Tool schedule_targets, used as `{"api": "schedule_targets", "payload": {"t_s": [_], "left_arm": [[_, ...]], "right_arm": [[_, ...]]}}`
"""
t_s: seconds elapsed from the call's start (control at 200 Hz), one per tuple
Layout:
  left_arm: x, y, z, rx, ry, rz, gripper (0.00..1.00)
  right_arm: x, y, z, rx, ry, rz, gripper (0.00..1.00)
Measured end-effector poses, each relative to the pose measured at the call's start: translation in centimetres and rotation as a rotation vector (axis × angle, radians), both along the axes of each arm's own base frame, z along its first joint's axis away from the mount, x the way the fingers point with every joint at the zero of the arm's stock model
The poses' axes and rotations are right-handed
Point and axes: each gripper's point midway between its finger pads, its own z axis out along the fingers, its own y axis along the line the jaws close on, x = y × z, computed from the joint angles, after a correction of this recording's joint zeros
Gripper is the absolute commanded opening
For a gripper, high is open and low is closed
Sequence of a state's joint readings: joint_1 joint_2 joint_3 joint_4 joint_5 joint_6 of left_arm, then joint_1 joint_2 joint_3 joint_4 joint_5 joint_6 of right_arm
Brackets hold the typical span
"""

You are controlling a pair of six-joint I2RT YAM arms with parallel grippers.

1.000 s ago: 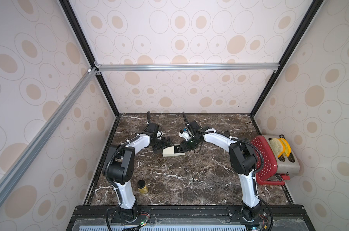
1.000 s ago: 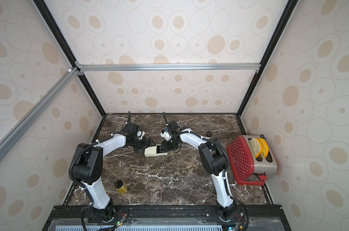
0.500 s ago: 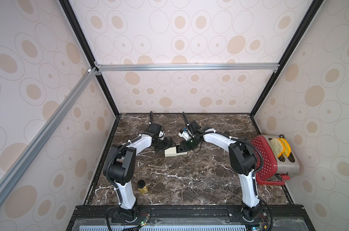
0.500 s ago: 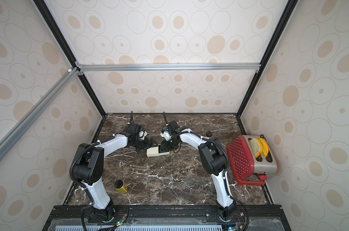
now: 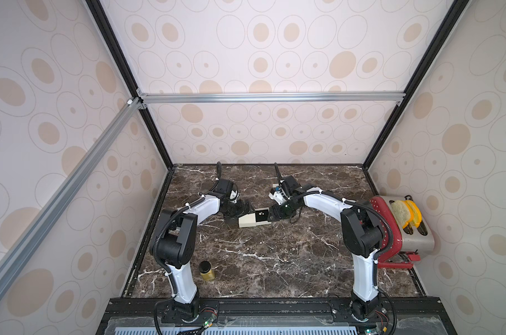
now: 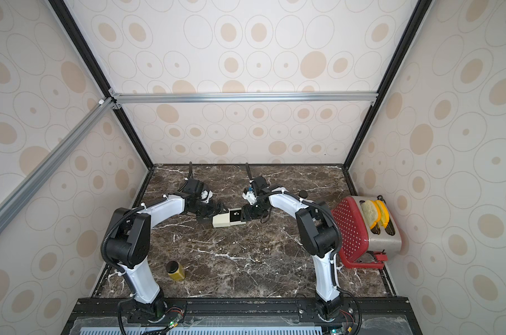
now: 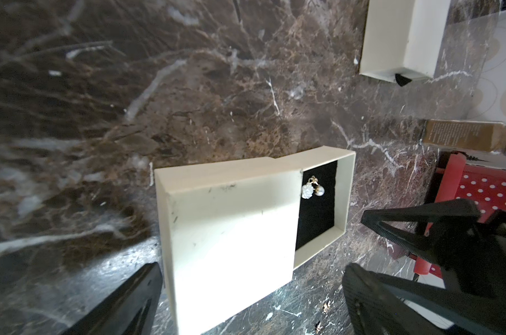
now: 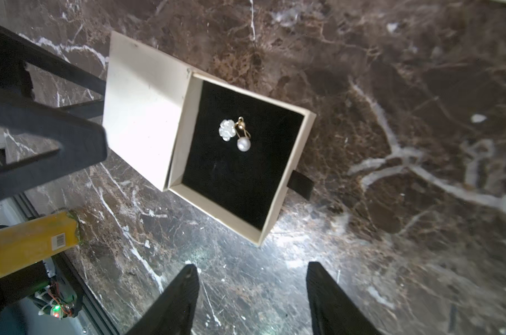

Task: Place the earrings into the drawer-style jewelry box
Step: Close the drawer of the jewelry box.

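The cream jewelry box (image 5: 247, 222) (image 6: 221, 222) lies mid-table with its black-lined drawer (image 8: 240, 162) slid partly out. The earrings (image 8: 231, 132) (image 7: 312, 190), a white flower and a pearl on gold wire, rest on the drawer's lining. My left gripper (image 7: 254, 269) (image 5: 241, 215) is open wide and straddles the sleeve's closed end; a gap shows beside one finger. My right gripper (image 8: 251, 266) (image 5: 273, 216) is open and empty, its tips just short of the drawer's outer end, near the black pull tab (image 8: 301, 184).
A yellow jar (image 5: 207, 271) (image 8: 28, 243) with a black cap stands at the front left. A red toaster with white dots, holding bread, sits at the right edge. The left wrist view shows a second cream box (image 7: 402, 37) and a brown bottle (image 7: 463, 139).
My left gripper has edged slightly toward the box. The right gripper's jaws stand a little wider. The box has barely shifted.
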State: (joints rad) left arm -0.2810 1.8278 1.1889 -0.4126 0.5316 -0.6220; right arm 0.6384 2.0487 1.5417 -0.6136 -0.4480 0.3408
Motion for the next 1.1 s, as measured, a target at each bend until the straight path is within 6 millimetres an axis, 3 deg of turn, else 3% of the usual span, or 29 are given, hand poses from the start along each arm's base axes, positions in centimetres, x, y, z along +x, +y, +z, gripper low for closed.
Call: {"api": "schedule_targets", "payload": {"t_s": [0.401,1.102], "left_arm": [[0.0,0.0,0.0,-0.001,0.0,-0.001,0.99],[-0.1,0.0,-0.1,0.002,0.003,0.0,0.99]], "right_arm": [[-0.7,1.9,-1.6,0.049,0.057,0.026,0.59],[-1.1,3.2,-0.9,0.085,0.061,0.036,0.58]]}}
